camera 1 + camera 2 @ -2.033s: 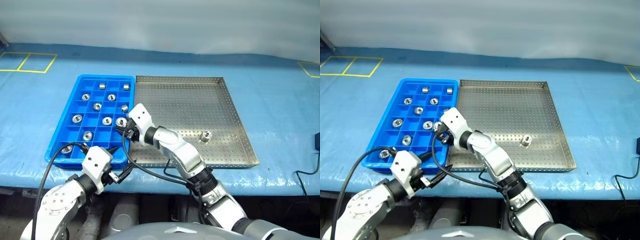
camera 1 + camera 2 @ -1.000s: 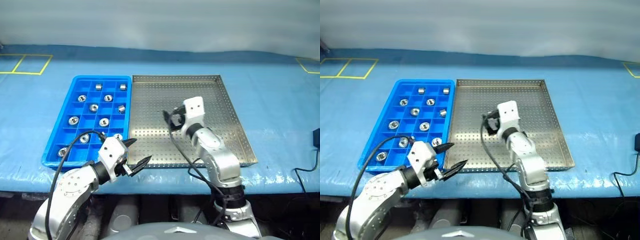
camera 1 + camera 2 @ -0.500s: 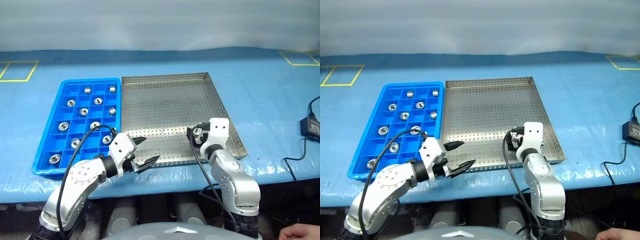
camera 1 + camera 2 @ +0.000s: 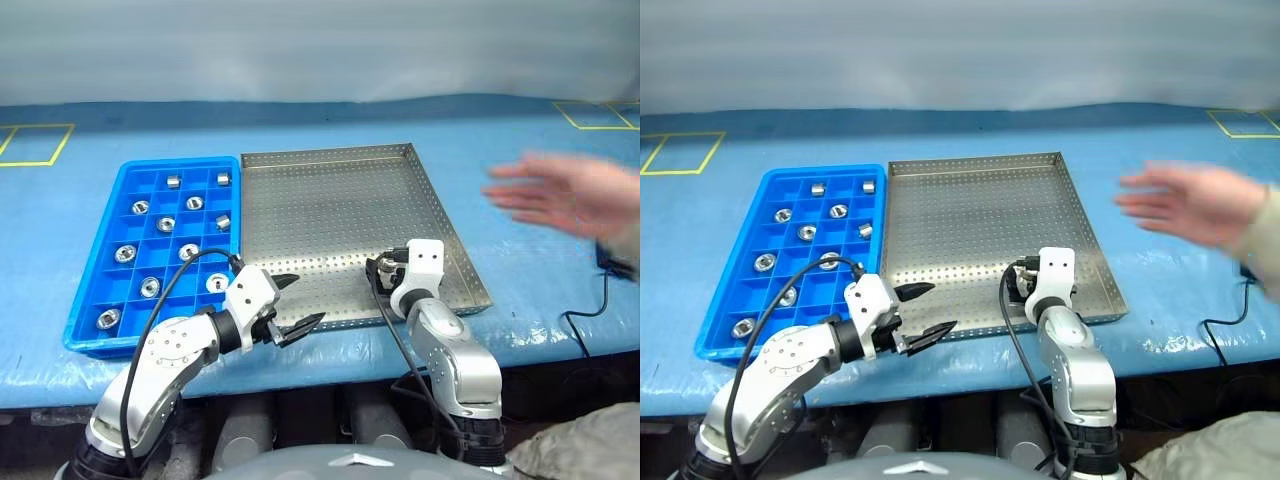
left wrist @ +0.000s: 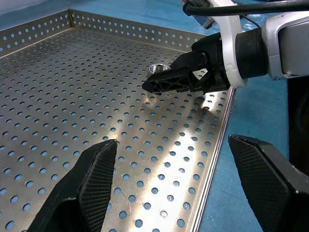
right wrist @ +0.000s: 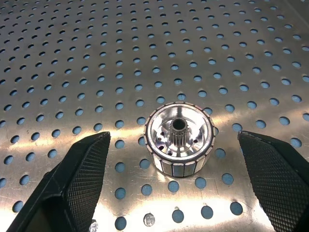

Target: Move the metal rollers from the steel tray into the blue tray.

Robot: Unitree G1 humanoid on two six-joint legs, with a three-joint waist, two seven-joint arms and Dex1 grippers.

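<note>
Metal roller [image 6: 179, 139], shiny ribbed ring, toothed bore, between spread right tool [image 6: 179, 193], left tool [image 5: 178, 188] spread

- The right gripper [image 6: 178, 188] has swung from the blue tray [image 4: 92, 270] across to the steel tray [image 4: 330, 190], sinking over a lone metal roller [image 6: 179, 138] (jaws spread wide).
- A person's hand [image 4: 1185, 203] has come in beside the steel tray.

Bright glare on steel tray [image 6: 145, 43]
</note>
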